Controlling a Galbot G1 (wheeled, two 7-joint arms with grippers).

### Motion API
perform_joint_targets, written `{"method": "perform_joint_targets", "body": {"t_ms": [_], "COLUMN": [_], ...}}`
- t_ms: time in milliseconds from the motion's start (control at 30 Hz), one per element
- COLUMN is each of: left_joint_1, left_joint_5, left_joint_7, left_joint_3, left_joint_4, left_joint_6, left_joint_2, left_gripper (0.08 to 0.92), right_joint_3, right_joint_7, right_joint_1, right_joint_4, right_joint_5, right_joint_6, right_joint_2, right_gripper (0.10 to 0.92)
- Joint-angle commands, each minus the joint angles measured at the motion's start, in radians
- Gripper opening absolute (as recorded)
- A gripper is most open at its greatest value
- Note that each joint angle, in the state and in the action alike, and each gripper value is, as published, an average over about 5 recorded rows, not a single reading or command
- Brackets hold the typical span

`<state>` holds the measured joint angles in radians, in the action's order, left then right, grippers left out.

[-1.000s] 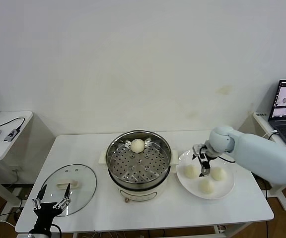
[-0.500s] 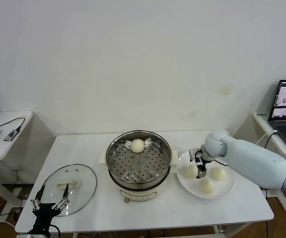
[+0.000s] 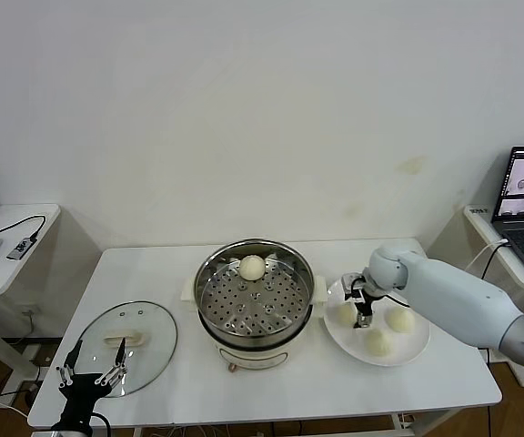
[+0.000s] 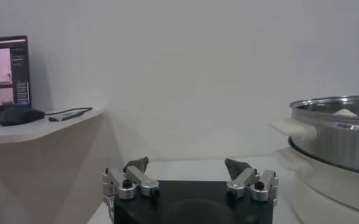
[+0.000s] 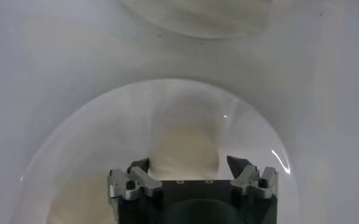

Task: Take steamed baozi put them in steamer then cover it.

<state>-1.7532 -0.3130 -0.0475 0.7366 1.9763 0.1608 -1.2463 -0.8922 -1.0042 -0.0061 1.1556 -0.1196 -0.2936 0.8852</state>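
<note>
While the left gripper (image 3: 91, 374) idles released at the white table's (image 3: 171, 264) seven o'clock, the right gripper (image 3: 362, 313) straddles a baozi (image 5: 185, 151) on the plate (image 3: 415, 349) at three o'clock, grasp indeterminate; steamer (image 3: 255, 300) central.

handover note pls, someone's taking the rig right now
Right gripper: down on the white plate, jaws around the left baozi, grip not confirmed.
Left gripper: open, parked at the table's front-left edge by the glass cover.
Done: one baozi in the steamer.
Left: three baozi on the plate to move, then cover the steamer.
</note>
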Motion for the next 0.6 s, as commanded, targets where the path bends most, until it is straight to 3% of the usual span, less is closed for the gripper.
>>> {"method": "perform_joint_targets", "body": {"t_ms": [33, 200, 600], "left_joint_1": [0.000, 0.001, 0.008], "left_joint_5": [0.002, 0.002, 0.000], "left_joint_7": [0.000, 0.000, 0.000], "left_joint_3": [0.000, -0.001, -0.010], "left_joint_4": [-0.001, 0.002, 0.011], "left_joint_6": [0.001, -0.001, -0.006], "left_joint_2": [0.001, 0.002, 0.012], "left_gripper": [0.823, 0.823, 0.823], "right_joint_3": [0.008, 0.004, -0.127], "right_joint_7": [-0.005, -0.011, -0.061], "right_joint_1": [-0.007, 0.008, 0.301], "right_joint_4": [-0.019, -0.011, 0.154], "right_joint_5": [-0.003, 0.015, 0.177], "right_joint_6": [0.000, -0.002, -0.043], "right_joint_2": [0.011, 0.004, -0.123], "right_gripper": [0.681, 0.624, 0.628]}}
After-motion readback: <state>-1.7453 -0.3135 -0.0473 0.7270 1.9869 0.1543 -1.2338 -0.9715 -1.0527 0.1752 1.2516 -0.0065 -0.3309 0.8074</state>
